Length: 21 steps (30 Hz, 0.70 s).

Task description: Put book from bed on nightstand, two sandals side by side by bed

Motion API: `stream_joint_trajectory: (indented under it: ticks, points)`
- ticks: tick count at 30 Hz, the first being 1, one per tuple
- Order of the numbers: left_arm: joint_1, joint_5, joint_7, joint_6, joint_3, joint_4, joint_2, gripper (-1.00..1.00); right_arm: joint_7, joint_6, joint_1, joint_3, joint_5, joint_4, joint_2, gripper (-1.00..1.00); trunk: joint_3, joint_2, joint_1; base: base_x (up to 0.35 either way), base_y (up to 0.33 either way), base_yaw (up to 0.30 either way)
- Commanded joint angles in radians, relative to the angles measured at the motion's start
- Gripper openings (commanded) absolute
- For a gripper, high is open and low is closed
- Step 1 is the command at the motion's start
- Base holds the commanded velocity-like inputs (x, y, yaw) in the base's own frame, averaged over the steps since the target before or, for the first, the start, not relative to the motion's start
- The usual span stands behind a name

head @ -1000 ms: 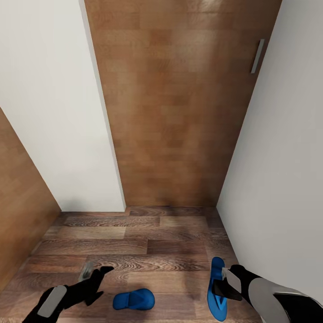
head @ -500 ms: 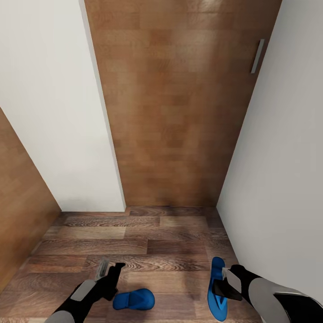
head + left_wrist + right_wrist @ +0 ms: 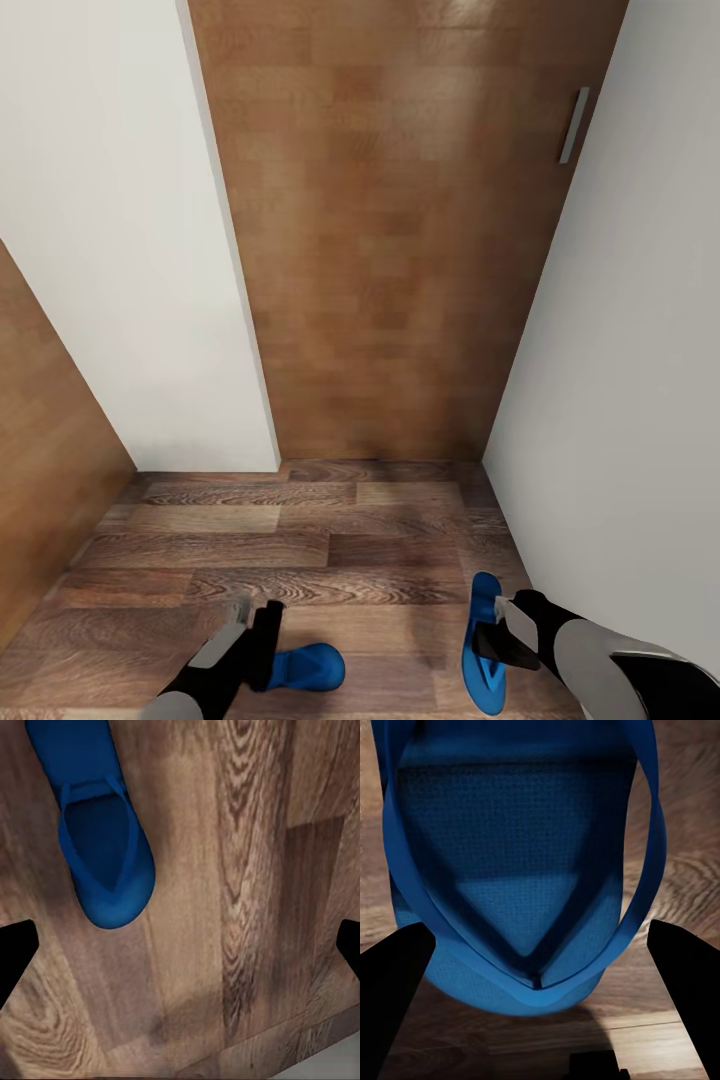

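Sandal (image 3: 305, 667) half hidden behind left claw (image 3: 252, 622)

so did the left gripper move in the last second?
Yes. In the head view the left gripper has swung right across the floor planks toward the left sandal, which stayed put, and now overlaps its near end.

Wood-plank floor (image 3: 300, 530) fills the lower part of the head view. Two blue sandals lie flat on it: one (image 3: 310, 667) bottom center, the other (image 3: 484, 640) lower right.
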Motion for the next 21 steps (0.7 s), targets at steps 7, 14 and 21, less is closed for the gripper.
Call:
stream_joint_trajectory:
  ticks: [7, 14, 21]
  points:
    - [0.0, 0.043, 0.03, -0.021, 0.005, -0.004, -0.026, 1.0, 0.0, 0.001, -0.001, -0.022, -0.002, 0.001, 0.0, -1.0, -0.001, 0.0, 0.0, 0.0, 0.0, 0.0]
    - [0.0, 0.064, 0.037, -0.033, 0.005, -0.034, -0.039, 1.0, 0.0, 0.0, -0.001, -0.026, -0.002, 0.001, 0.0, -1.0, -0.001, 0.0, 0.0, 0.0, 0.0, 0.0]
    - [-0.001, 0.067, 0.038, -0.04, 0.005, -0.05, -0.051, 1.0, 0.0, -0.001, -0.001, -0.027, -0.002, 0.001, 0.001, -1.0, -0.001, 0.0, 0.0, 0.0, 0.0, 0.0]
